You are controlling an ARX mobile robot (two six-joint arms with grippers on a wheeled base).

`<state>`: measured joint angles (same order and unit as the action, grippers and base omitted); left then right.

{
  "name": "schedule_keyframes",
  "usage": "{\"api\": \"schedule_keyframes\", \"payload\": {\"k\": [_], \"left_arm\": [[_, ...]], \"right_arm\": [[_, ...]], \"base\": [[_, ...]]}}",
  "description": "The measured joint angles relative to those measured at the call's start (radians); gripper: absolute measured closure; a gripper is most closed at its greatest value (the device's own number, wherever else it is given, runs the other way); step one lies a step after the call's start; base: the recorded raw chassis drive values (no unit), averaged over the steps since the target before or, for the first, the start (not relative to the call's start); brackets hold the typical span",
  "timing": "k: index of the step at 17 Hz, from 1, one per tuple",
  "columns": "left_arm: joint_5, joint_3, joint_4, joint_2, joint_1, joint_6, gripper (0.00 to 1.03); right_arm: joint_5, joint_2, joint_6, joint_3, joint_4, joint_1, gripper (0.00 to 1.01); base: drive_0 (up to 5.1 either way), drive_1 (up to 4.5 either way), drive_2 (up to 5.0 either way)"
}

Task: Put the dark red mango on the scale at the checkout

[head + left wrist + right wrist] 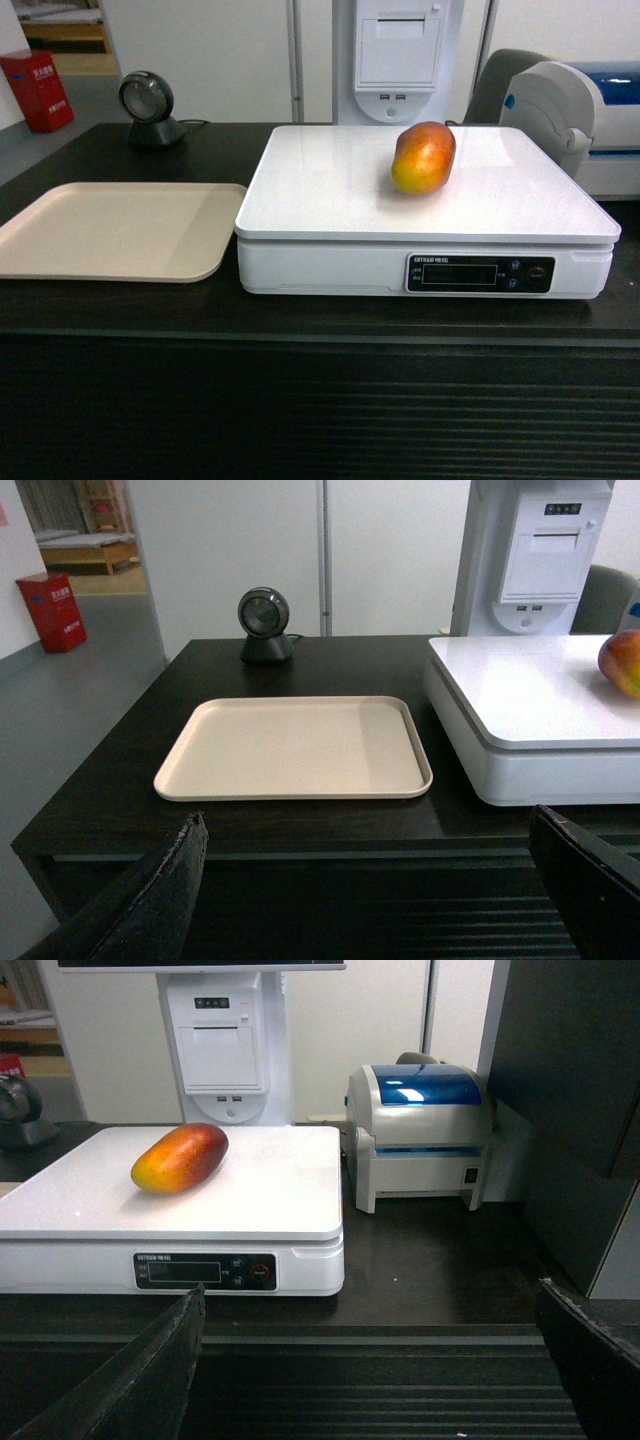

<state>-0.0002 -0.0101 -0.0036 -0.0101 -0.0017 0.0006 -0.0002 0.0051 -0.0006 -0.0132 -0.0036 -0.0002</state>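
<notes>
Red-and-orange mango on the scale; placement looks done.

You can see the dark red mango (423, 157) lying alone on the white scale (330, 190) platform, toward its back, on the checkout (300, 400) counter. Left gripper (370, 900) and right gripper (370, 1375) both hang spread apart, empty, well short of it. Nothing left but holding clear, you'd judge.
</notes>
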Motion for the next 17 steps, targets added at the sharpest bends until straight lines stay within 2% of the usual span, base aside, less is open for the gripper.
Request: {"api": "schedule_keyframes", "payload": {"k": [17], "left_arm": [[0.0, 0.0, 0.0, 0.0, 0.0, 0.0, 0.05]], "right_arm": [[0.0, 0.0, -0.001, 0.0, 0.0, 0.0, 0.03]], "base": [[0.0, 0.0, 0.0]]}}
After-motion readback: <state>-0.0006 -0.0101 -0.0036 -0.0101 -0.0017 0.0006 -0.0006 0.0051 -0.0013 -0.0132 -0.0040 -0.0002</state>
